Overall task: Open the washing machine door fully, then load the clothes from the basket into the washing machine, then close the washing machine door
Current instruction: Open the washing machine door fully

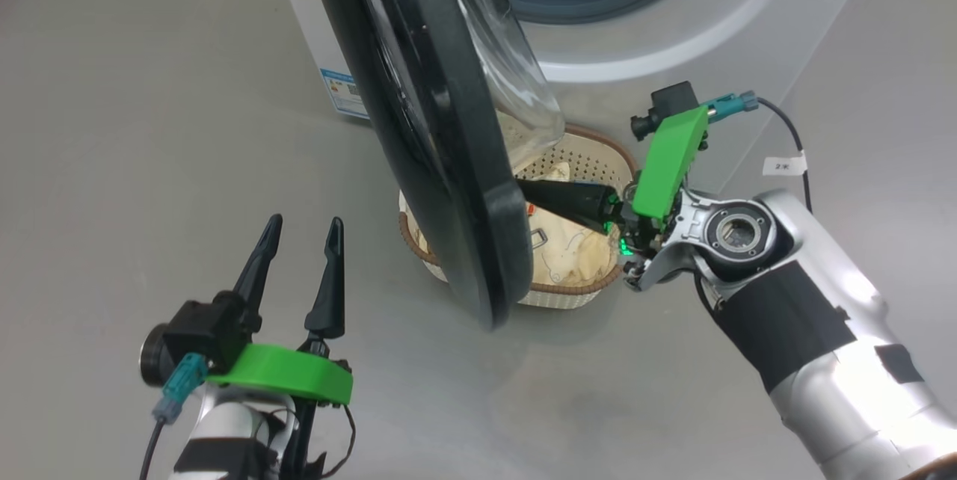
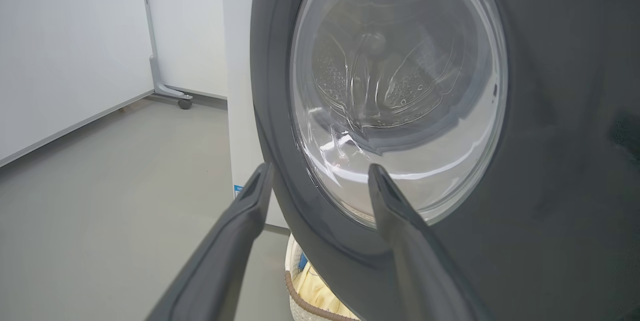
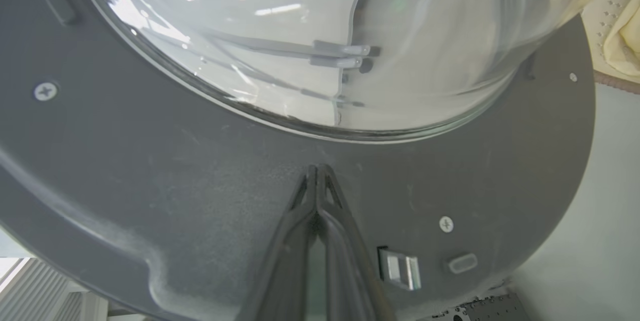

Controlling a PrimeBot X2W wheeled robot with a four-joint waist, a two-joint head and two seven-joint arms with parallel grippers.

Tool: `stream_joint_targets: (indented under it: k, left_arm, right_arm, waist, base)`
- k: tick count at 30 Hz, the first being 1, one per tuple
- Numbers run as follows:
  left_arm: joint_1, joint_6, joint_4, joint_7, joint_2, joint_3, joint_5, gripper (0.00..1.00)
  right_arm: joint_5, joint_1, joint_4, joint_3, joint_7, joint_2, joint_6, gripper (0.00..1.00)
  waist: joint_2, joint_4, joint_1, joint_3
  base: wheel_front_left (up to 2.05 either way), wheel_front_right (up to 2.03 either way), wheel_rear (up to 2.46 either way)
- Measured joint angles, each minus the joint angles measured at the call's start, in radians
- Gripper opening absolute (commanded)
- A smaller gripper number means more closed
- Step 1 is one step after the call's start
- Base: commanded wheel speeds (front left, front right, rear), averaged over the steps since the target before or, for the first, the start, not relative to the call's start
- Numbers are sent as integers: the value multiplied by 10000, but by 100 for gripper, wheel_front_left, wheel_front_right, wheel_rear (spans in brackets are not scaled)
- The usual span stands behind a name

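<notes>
Left gripper hovers at seven o'clock, jaws apart. Right gripper, jaws together, tips against the inner rim of the door, half-swung over the basket. Stiff, hinged, glass slick: I'd push the matte rim.

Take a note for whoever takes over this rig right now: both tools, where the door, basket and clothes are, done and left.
Left tool: open, empty, beside the outer face of the washing machine door.
Right tool: shut, empty, tips at the door's inner rim.
Door partly open, over the basket; basket on the floor before the washing machine, clothes inside.
Done: door started. Left: open it fully, load clothes, close door.
</notes>
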Motion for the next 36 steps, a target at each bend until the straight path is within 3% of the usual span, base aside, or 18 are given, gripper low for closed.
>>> stream_joint_targets:
  k: [7, 14, 25, 26, 27, 28, 30, 36]
  left_arm:
    - [1, 0, -2, 0, 2, 8, 0, 100]
    - [27, 0, -6, 0, 23, 46, 2, 100]
    - [39, 0, -4, 0, 198, 368, 4, 100]
    - [41, 0, -2, 0, 205, 387, 4, 100]
    - [47, 0, 0, 0, 211, 416, 4, 100]
    - [53, 0, -2, 0, 213, 451, 4, 100]
    - [106, 0, -2, 0, 219, 539, 4, 100]
    - [416, 0, -2, -2, 284, 644, 6, 100]
  right_arm:
    - [523, -30, 128, 752, -529, 0, 0, 0]
    - [558, -34, 48, 713, -1221, -54, 0, 0]
    - [-272, 593, -1319, -52, -3016, -1131, 0, 0]
    - [-382, 744, -1459, -109, -3129, -1210, 0, 9]
    - [-401, 919, -1620, -226, -3285, -1237, 0, 38]
    - [-416, 1094, -1768, -314, -3407, -1267, 0, 49]
    - [-629, 1447, -2015, -418, -3695, -1402, 0, 100]
    - [-1841, 2465, -2736, -892, -5145, -1875, 0, 100]
  waist:
    - [0, -157, 0, -24]
    - [0, -514, 0, -108]
    - [0, -1339, 0, -372]
    - [0, -1409, 0, -404]
    - [0, -1483, 0, -439]
    - [0, -1549, 0, -472]
    - [0, -1669, 0, -539]
    - [0, -1978, 0, -743]
  base:
    - [0, 0, 0]
    - [0, 0, 0]
    - [0, 0, 0]
    - [0, 0, 0]
    - [0, 0, 0]
    - [0, 0, 0]
    - [0, 0, 0]
    - [0, 0, 0]
